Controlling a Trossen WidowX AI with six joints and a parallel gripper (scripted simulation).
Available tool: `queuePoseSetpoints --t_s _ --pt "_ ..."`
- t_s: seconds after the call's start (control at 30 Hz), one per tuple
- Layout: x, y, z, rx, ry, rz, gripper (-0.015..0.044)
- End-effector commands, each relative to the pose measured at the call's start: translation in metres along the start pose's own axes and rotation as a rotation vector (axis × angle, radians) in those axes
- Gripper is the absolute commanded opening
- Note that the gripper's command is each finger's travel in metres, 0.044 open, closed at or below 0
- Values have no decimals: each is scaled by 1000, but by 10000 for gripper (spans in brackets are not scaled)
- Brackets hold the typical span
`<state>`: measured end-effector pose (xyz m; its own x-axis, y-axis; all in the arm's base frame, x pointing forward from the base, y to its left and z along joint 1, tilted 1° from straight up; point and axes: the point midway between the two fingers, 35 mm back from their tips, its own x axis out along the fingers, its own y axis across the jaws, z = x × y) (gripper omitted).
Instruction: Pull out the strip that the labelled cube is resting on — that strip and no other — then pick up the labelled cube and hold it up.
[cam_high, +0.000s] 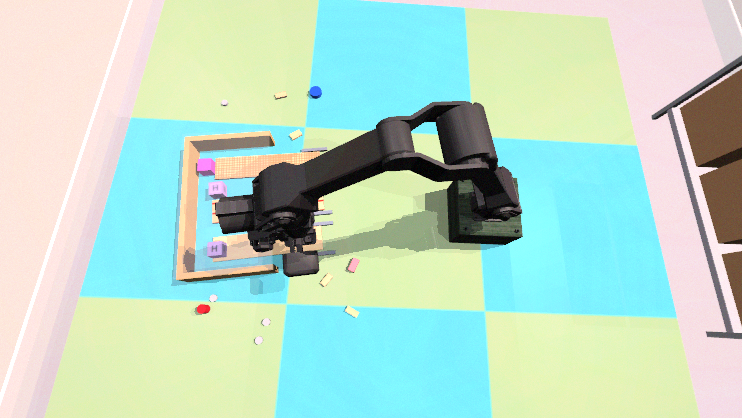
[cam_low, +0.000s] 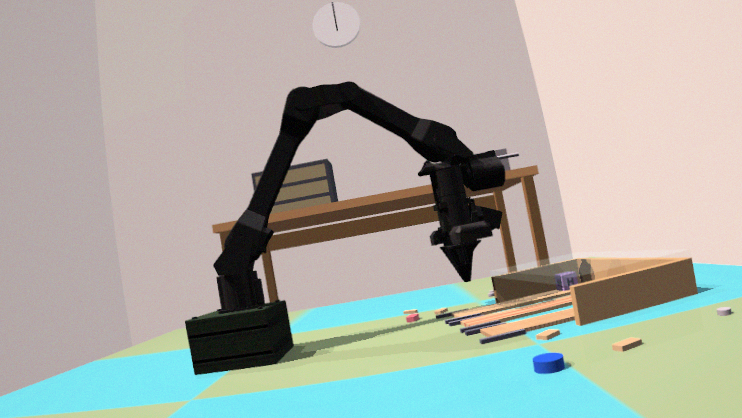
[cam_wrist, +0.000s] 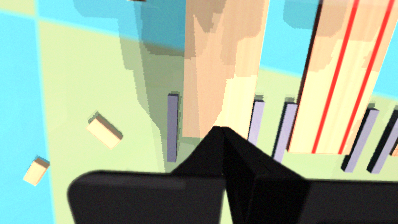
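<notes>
One purple cube lettered H (cam_high: 216, 248) sits at the far end of the plain wooden strip (cam_high: 238, 250) (cam_wrist: 210, 75). Another H cube (cam_high: 217, 189) is at the far end of the red-lined strip (cam_wrist: 350, 75); whether it touches that strip cannot be told. A magenta cube (cam_high: 205, 166) is at the far end of the grid-patterned strip (cam_high: 259, 165). My gripper (cam_low: 467, 279) (cam_wrist: 219, 133) is shut and empty, pointing down above the near end of the plain strip. The arm hides much of the red-lined strip in the top view.
A three-sided wooden wall (cam_high: 187, 207) (cam_low: 636, 290) surrounds the far ends, with a clear sheet over it. Thin dark rails (cam_high: 324, 252) (cam_wrist: 172, 127) flank the near ends. A pink block (cam_high: 353, 264), a tan block (cam_high: 326, 279) (cam_wrist: 105, 131) and a blue disc (cam_high: 315, 91) (cam_low: 548, 362) lie outside.
</notes>
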<state>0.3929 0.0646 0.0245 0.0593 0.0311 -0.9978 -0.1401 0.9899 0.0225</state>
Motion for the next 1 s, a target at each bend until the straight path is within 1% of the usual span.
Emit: queuePoseSetpoints --t_s 0.0,0.8,0.97 --pt "12 -1 -4 7 17 -3 0" --pt "51 -3 -6 7 17 -4 0" --pt "54 -3 -7 7 17 -4 0"
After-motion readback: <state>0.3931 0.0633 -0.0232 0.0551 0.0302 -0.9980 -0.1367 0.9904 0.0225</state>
